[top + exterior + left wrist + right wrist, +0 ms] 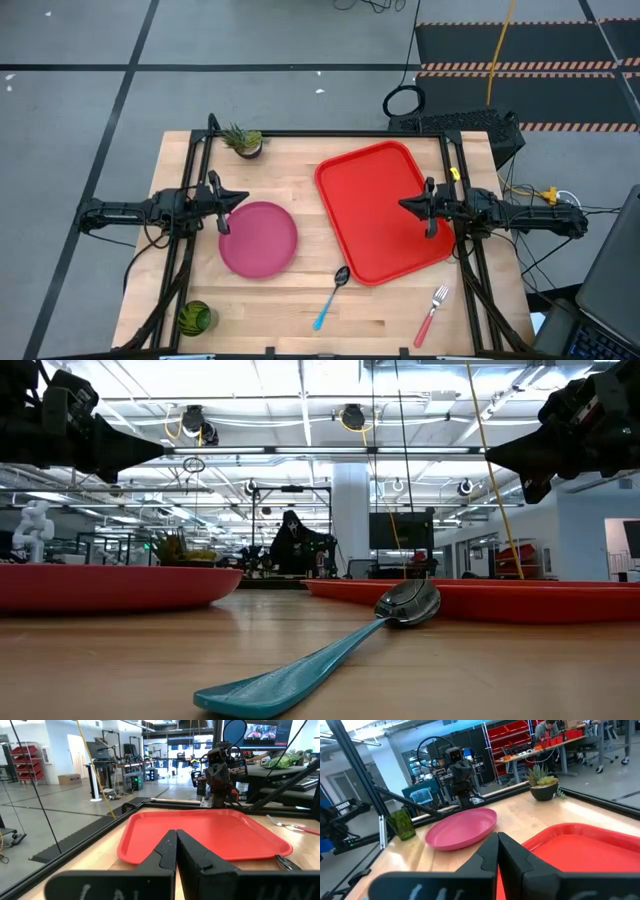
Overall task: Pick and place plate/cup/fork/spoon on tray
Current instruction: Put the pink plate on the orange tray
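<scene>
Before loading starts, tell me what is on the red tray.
Nothing rests on the large red rectangular plastic tray; its surface shows bare. The right end effector hangs above it, hiding a small patch in the high view.

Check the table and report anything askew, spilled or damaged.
Nothing is spilled or broken. The tray sits skewed to the table's edges and holds nothing. The plate, cup, spoon and fork lie on the wood around it.

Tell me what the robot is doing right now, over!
Left pincer shut, above the plate's edge. Right pincer shut, over the empty tray. Cup, spoon, fork on the table. Nothing blocking.
</scene>
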